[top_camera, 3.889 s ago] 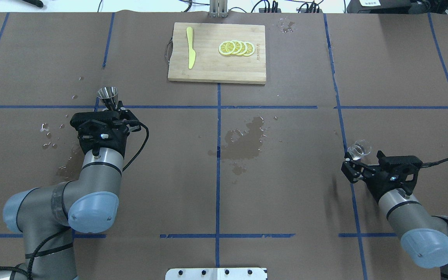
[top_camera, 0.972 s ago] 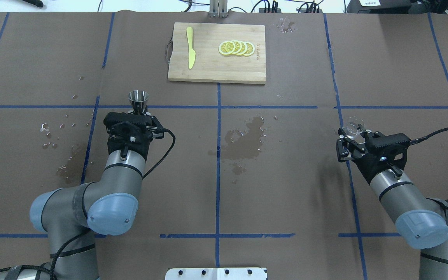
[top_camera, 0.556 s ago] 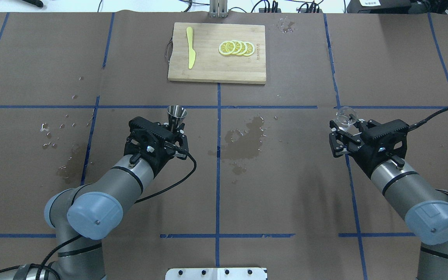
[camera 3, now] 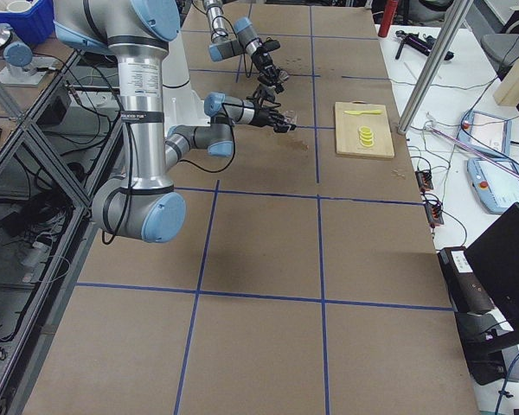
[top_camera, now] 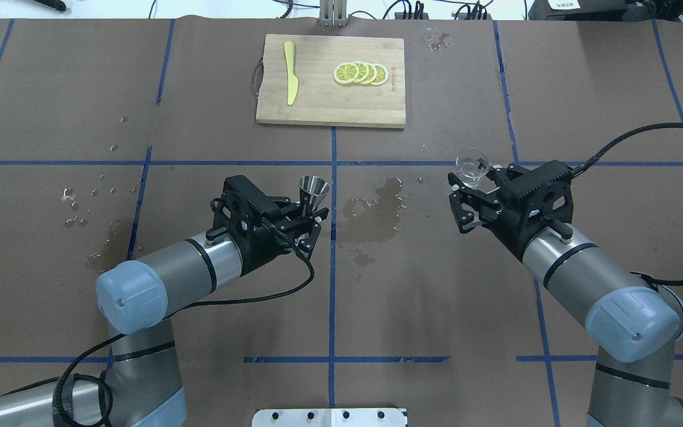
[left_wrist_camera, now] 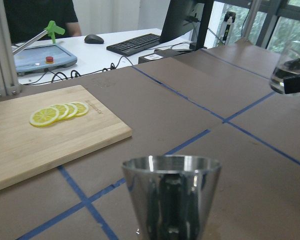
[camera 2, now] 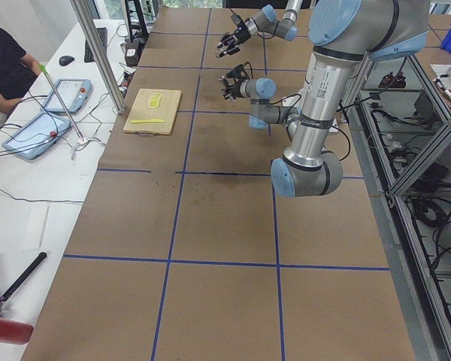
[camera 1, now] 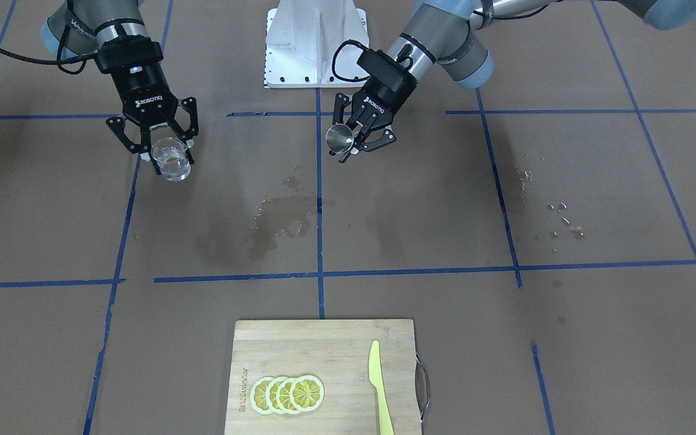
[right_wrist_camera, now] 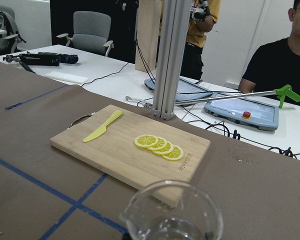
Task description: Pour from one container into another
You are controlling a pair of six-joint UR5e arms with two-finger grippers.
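A conical steel cup (top_camera: pixel 313 188) stands upright above the table, just left of the centre line, with my left gripper (top_camera: pixel 306 214) shut on its lower part. It fills the bottom of the left wrist view as the steel cup (left_wrist_camera: pixel 170 196). A clear glass beaker (top_camera: pixel 472 163) holding some water is held upright by my right gripper (top_camera: pixel 474 181), to the right of the centre. In the front-facing view the beaker (camera 1: pixel 170 159) and the steel cup (camera 1: pixel 340 138) are well apart. The beaker's rim (right_wrist_camera: pixel 172 212) shows low in the right wrist view.
A wooden cutting board (top_camera: pixel 318 104) lies at the far middle with lemon slices (top_camera: pixel 360 73) and a yellow knife (top_camera: pixel 290 72) on it. A wet patch (top_camera: pixel 377 216) darkens the brown paper between the two grippers. Water droplets (top_camera: pixel 74 204) dot the left side.
Both arms have swung toward the table's centre. The left one carried the steel cup to the right, the right one carried the beaker left and farther from the robot.
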